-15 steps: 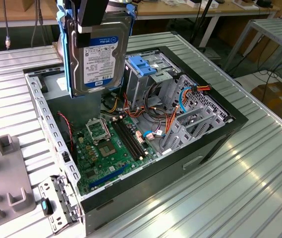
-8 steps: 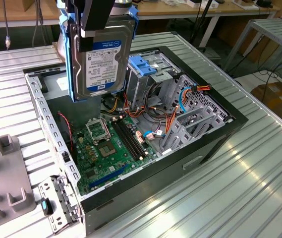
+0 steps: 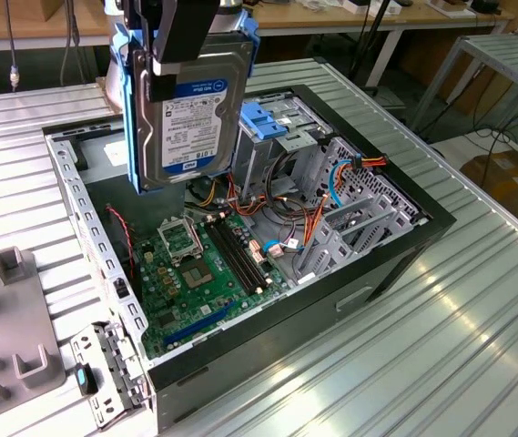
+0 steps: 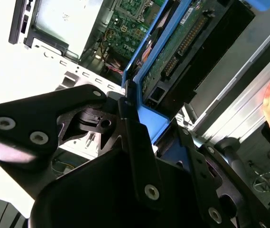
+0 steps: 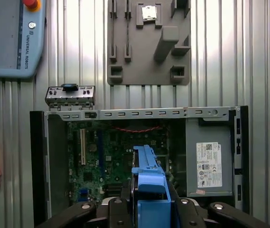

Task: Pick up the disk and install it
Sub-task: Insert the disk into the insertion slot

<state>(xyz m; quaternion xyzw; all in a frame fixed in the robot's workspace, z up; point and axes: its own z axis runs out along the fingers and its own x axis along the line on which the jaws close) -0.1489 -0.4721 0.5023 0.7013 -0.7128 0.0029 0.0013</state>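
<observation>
In the exterior view, the ribbed grey metal counter is seen nearest. On it stands the open black computer case, with the green motherboard exposed inside. Above the board, toward its 11 o'clock, the white-labelled, blue-railed dark metal disk is held upright in the air. It is clamped between the closed jaws of the black gripper. The blue plastic latch on the metal cage is seen just beside the disk, at its 3 o'clock.

Top of disk behind the jaws
</observation>
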